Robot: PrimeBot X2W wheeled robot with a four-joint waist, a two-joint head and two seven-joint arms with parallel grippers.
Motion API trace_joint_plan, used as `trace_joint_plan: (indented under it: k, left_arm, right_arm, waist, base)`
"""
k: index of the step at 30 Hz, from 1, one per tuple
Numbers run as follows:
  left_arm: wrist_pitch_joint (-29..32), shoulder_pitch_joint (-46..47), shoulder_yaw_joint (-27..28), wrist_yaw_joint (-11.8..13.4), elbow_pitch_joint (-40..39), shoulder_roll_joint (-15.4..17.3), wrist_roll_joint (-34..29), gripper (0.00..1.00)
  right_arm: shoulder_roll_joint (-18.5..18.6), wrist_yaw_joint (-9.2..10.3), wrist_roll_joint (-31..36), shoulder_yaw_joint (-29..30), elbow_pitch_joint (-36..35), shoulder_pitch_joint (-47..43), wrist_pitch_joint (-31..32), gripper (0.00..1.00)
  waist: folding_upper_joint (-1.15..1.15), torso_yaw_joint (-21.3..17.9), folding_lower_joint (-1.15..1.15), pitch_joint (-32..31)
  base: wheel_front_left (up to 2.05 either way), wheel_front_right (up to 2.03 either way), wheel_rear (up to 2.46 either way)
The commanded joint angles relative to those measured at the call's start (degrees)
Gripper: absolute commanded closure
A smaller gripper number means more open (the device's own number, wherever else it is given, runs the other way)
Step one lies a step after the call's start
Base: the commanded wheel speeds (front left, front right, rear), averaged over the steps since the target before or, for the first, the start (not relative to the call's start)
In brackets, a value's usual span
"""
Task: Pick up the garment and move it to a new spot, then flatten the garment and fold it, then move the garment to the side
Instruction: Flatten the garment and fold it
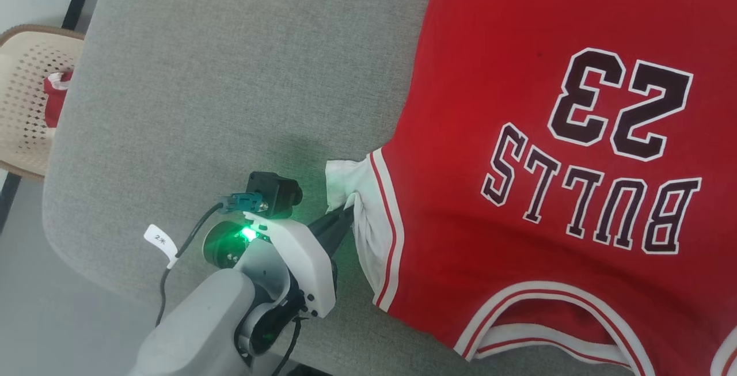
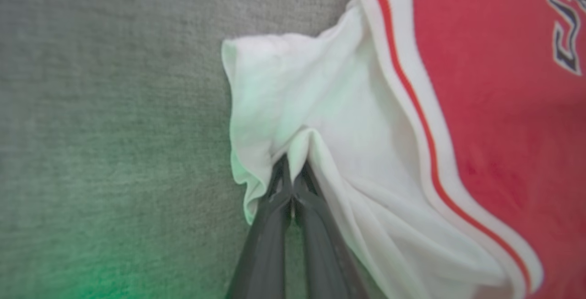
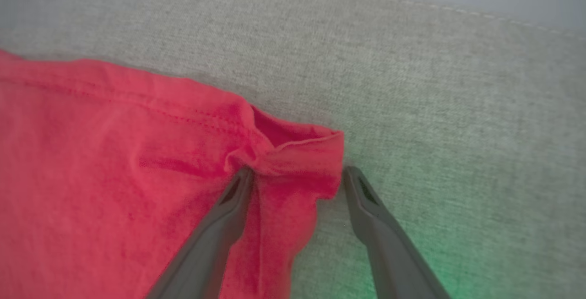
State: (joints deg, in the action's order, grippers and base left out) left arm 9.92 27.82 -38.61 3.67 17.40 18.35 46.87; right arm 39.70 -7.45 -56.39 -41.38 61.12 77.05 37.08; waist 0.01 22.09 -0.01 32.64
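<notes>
- A red jersey shirt of thin fabric, with white sleeves, striped trim and a dark "23" [image 1: 518, 105], lies spread on the right half of a wide grey woven-fabric cushion [image 1: 230, 76]. Its collar points toward the near edge.
- The left gripper [image 1: 347, 213] has its two dark fingers pressed together on a fold of the white sleeve [image 2: 293, 93], which bunches at the pinch.
- The right gripper [image 3: 297, 173] stands wide and holds nothing. One finger is on red cloth and the other on bare cushion, straddling a curled red hem corner [image 3: 297, 152].
- The step in hand looks like flattening. Close the right fingers on that corner first, then draw both grippers apart, low and evenly, so the thin fabric smooths without sliding off the cushion's edge.
- A beige perforated plastic basket [image 1: 29, 94] sits beyond the cushion's left edge.
</notes>
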Motion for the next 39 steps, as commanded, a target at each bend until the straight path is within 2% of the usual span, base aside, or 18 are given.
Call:
trace_joint_plan:
  k: [1, 4, 10, 19, 21, 33, 39]
  left_arm:
    - [2.05, 0.11, -2.30, 2.09, 7.40, -3.05, 0.15, 1.00]
    - [1.87, 0.22, -2.08, 2.06, 8.36, -3.21, 0.42, 1.00]
    - [1.04, 0.72, -0.05, 4.10, 10.02, -2.49, 0.74, 1.00]
    - [1.20, 1.39, 1.56, 6.38, 8.46, 0.72, 0.30, 1.00]
    - [1.50, 1.47, 1.88, 6.08, 7.80, 1.70, 0.05, 1.00]
    - [2.95, -1.10, 3.70, 7.68, 3.00, 6.55, 1.31, 1.00]
    - [3.08, -2.93, 4.23, 8.00, 0.35, 8.03, 2.11, 1.00]
  right_arm:
    - [-3.65, -0.14, 0.03, -2.90, 2.67, -7.22, 4.90, 1.00]
    - [-3.26, -0.16, -0.14, -3.42, 2.00, -7.52, 5.72, 1.00]
    - [-0.99, -0.03, -0.57, -4.23, -1.53, -7.61, 5.52, 1.00]
    - [1.90, -0.03, -3.55, -6.54, -16.46, -11.30, 1.65, 1.00]
    - [3.02, -0.03, -4.35, -6.86, -19.98, -12.87, 0.74, 1.00]
    - [8.27, -0.01, -8.33, -6.08, -38.32, -31.94, -2.88, 1.00]
    - [7.55, 0.02, -8.78, -1.36, -43.03, -47.04, -6.71, 1.00]
  waist:
    - [-0.01, 0.02, 0.01, 0.07]
    - [-0.01, -0.17, 0.01, -0.11]
    - [-0.01, -2.40, 0.01, -1.29]
    - [-0.01, -8.52, 0.01, -4.65]
    - [-0.01, -10.04, 0.01, -5.40]
    - [-0.01, -18.30, 0.01, -10.73]
    - [-0.01, -19.64, 0.01, -12.46]
  base:
    - [0.00, 0.00, 0.00]
    - [0.00, 0.00, 0.00]
    - [0.00, 0.00, 0.00]
    - [0.00, 0.00, 0.00]
    - [0.00, 0.00, 0.00]
    - [0.00, 0.00, 0.00]
    - [0.00, 0.00, 0.00]
